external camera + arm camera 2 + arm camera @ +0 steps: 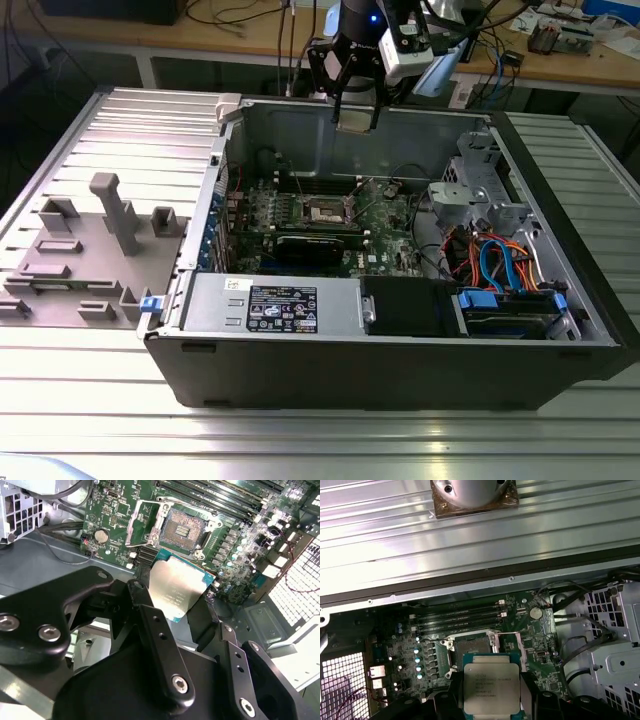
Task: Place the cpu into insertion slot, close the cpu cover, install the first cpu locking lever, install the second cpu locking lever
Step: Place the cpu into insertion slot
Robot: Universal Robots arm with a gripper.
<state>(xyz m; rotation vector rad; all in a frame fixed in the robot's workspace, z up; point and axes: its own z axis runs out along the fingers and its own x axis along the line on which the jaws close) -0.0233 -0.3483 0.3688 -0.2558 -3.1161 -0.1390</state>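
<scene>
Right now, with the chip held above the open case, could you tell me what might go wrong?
1. The gripper holds the cpu by its edges; a slip could drop it onto the motherboard.
2. The insertion slot lies open; a tilted or offset descent might damage its contacts.

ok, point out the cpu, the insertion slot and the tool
cpu [491, 687], first wrist view, middle of its metal top.
insertion slot [186, 529], second wrist view, dark centre of the socket.
tool [357, 120], exterior view, midway between its fingertips, shut on the cpu.
</scene>
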